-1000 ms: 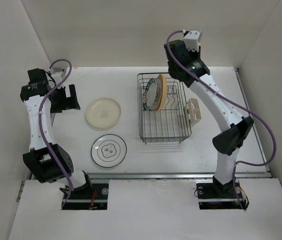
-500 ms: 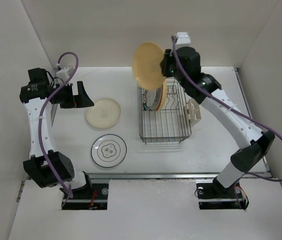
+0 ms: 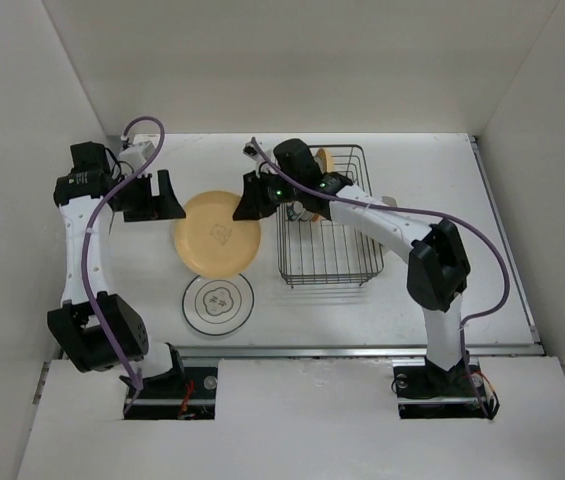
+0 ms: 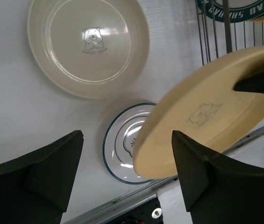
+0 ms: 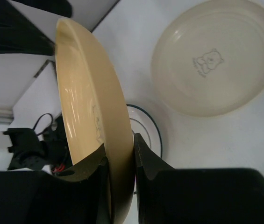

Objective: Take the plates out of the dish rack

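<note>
Jaws on your right gripper [image 5: 120, 156] are clamped on the rim of the yellow-orange plate [image 3: 216, 233], one finger on each face, so you've got it pinched at the edge nearest the dish rack [image 3: 327, 265]. It's hanging tilted in the air just left of the rack. From the top camera it hides nearly all of the cream plate [image 4: 89, 46], which lies flat on the table [image 3: 362, 310] underneath. The wrist cams show a little bear print in the middle of both. Your left gripper [image 3: 152, 198] is spread wide with nothing between its fingers, hovering just left of the held plate. The white plate with the thin dark rim [image 3: 218, 302] sits flat on the table nearer the arm bases, right beside the cream one. The teal-rimmed plate [image 4: 234, 7] is in the rack, behind the wires.
</note>
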Motion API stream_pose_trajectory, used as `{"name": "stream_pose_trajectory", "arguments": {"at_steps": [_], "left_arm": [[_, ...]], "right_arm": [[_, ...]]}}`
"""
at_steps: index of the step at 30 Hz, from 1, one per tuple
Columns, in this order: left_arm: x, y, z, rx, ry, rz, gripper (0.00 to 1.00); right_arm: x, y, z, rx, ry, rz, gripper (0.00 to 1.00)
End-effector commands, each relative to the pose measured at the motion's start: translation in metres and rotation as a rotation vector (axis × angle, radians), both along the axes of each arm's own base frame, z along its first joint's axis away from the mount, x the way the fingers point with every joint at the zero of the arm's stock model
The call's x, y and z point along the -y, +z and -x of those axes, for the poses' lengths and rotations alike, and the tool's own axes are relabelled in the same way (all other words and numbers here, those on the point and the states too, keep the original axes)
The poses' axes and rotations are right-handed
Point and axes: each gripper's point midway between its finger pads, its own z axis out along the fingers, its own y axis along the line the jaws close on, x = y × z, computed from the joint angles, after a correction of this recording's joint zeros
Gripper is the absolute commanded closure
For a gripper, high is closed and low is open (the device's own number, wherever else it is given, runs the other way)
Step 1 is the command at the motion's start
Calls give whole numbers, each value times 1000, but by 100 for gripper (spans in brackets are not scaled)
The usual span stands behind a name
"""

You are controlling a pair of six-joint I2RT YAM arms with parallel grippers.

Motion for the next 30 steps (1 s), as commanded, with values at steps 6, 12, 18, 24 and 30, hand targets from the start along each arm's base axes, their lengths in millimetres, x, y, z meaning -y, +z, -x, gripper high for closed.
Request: {"name": "stream_pose_trajectory", "arguments": {"at_steps": [6, 12, 18, 24, 30], "left_arm": [[3, -25, 9, -59, -83, -7, 37], [15, -21, 17, -77, -128, 59, 87], [17, -23, 28, -144, -181, 75, 100], [-20, -39, -4, -221, 79, 68, 100], [-35, -62, -41, -289, 204, 112, 100]], "right_arm": [[-30, 74, 27, 74, 190, -236, 100], [-39, 56, 31, 27, 222, -220, 100], [-39, 44, 23, 15, 177, -189, 100], [-35, 32, -9, -2, -4, -73, 32], [3, 47, -61, 95, -376, 49, 16]]}}
